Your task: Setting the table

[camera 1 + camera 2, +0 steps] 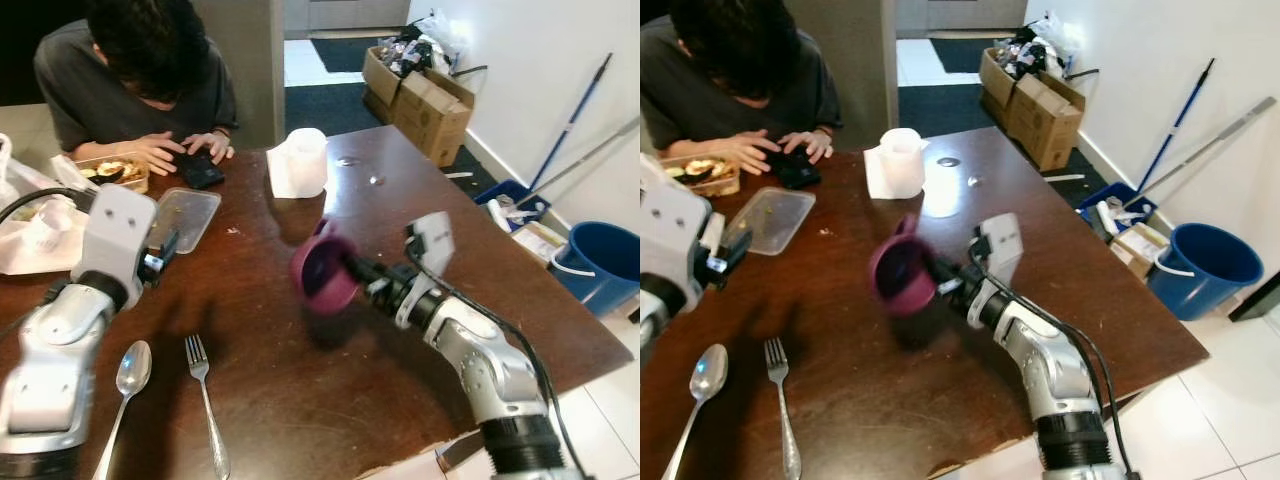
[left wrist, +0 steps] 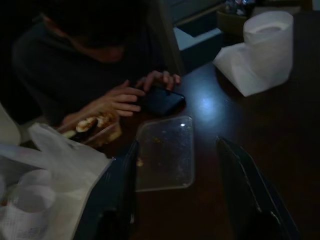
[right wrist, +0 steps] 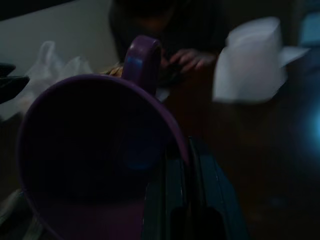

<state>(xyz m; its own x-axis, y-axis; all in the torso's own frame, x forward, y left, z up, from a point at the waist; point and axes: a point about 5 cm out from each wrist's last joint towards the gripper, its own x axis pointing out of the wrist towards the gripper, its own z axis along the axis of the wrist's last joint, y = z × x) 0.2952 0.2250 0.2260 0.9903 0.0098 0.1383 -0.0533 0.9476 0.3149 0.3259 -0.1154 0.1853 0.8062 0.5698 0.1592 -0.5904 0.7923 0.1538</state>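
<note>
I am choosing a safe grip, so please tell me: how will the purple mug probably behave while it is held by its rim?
The purple mug looks stiff, so the right gripper, shut on its rim, should not bend it. It hangs tilted above the table, so it may swing or slip. It seems empty, so probably light.

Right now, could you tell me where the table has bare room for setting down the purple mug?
The right gripper holds the purple mug above bare wood. Free patches: right of the fork toward the near edge, and the table's right side past the paper towel roll. Crowded: the far left, around the plastic lid, food container and bags.
</note>
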